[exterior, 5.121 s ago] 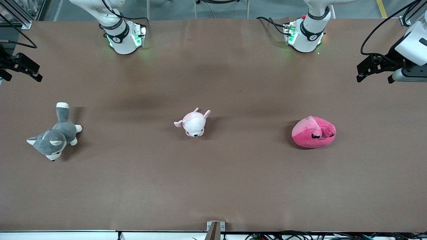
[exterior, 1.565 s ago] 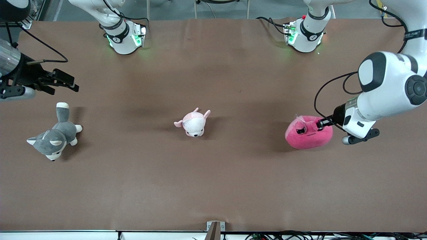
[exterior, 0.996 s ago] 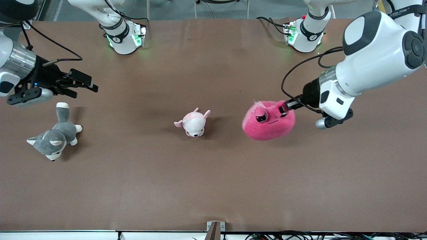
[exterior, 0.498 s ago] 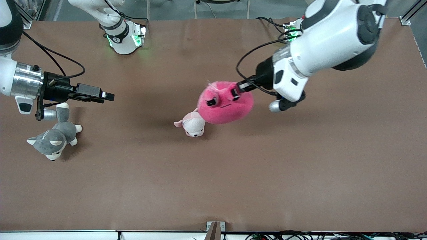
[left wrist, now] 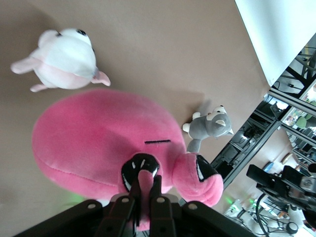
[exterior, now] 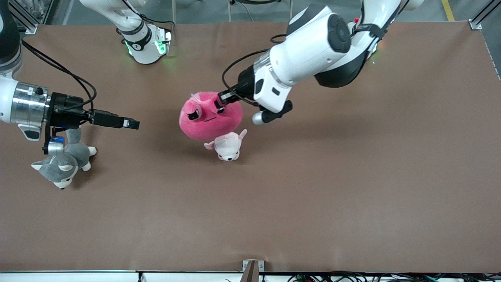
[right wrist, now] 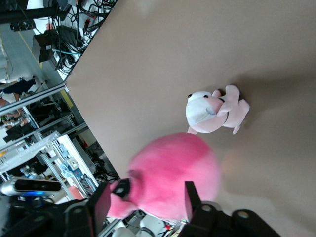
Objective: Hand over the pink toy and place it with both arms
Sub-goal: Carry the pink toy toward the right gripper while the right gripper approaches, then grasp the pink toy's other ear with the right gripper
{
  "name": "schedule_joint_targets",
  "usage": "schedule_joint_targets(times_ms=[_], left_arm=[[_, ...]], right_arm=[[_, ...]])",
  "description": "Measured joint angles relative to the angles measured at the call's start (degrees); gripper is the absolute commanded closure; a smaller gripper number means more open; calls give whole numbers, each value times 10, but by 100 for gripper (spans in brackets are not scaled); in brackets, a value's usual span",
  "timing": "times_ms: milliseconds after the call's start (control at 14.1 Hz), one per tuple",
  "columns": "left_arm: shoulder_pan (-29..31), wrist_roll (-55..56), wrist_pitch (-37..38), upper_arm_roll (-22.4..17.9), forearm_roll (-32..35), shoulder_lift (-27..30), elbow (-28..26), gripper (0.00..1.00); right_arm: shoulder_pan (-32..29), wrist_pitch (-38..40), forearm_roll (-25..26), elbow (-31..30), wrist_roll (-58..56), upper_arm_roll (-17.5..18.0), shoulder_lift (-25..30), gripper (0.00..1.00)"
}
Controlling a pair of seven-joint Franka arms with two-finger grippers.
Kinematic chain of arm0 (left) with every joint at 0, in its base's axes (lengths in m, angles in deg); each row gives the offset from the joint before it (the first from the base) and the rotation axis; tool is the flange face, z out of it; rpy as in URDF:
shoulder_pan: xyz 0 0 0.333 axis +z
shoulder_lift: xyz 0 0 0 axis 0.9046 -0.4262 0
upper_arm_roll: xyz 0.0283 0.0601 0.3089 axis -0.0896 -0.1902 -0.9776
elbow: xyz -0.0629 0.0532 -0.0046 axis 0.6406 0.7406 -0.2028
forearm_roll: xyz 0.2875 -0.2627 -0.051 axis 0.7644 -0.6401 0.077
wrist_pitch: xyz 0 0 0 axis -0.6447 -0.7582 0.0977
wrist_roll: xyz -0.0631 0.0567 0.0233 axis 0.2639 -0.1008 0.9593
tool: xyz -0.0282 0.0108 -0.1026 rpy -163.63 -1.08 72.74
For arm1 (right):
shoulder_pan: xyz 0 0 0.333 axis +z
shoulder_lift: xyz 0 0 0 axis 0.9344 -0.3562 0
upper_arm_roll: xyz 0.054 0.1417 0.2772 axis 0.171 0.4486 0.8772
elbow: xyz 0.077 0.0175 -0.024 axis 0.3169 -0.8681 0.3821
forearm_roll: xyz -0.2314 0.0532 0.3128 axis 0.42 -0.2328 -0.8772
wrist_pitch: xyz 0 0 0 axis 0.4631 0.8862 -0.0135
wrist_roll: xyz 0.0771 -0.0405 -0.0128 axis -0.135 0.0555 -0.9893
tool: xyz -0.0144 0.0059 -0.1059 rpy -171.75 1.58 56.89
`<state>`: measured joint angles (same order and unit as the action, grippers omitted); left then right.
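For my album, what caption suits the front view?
Left gripper carries the pink toy toward the open right gripper.

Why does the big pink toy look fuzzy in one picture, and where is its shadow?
In the right wrist view the pink toy is smeared, most likely from motion; in the left wrist view it looks sharp, pinched by the left pincer. In the front view a soft dark shadow lies on the table below it.
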<state>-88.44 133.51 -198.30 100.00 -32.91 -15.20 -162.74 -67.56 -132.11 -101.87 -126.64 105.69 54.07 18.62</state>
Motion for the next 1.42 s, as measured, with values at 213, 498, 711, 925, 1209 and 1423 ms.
schedule_joint_targets(times_ms=[213,498,711,925,1209,1423], left_arm=[[-33,19,-76,0,0,-36,9,100],[-62,24,-120,0,0,-67,15,100],[-67,25,-138,0,0,-73,20,100],[-67,25,-142,0,0,-73,22,100],[-67,25,-145,0,0,-73,22,100],[-67,25,-148,0,0,-73,22,99]], right_arm=[[20,4,19,19,17,3,-7,36],[69,5,132,35,21,4,-8,36],[93,5,185,40,21,4,-8,35],[107,17,240,42,11,4,-8,35],[120,23,253,43,-2,4,-8,35],[122,23,255,44,-3,4,-8,35]])
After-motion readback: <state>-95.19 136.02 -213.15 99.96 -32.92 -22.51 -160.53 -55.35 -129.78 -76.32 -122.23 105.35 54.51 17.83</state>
